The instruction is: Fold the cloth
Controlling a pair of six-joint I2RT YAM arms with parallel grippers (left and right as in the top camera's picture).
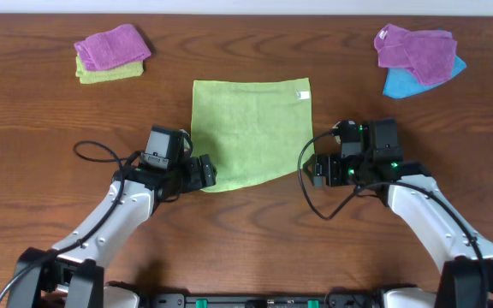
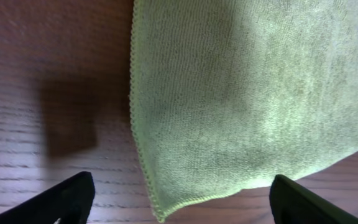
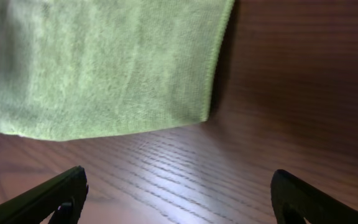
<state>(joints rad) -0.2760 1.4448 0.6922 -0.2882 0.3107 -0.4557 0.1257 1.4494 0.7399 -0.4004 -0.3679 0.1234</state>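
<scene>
evidently at the grasping step, the left gripper (image 1: 207, 173) and right gripper (image 1: 313, 169) sit wide open and empty beside the flat cloth's (image 1: 251, 128) near corners, each probably needing to pinch one next.

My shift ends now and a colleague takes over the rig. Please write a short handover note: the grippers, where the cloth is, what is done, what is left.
Left gripper: open, holding nothing, at the near left corner of the cloth.
Right gripper: open, holding nothing, just short of the near right corner.
Cloth: lies flat and unfolded in the middle of the table, with its white tag at the far right corner.
Done: no fold is visible yet.
Left: grasp both near corners, probably carry them to the far edge, then release.
</scene>
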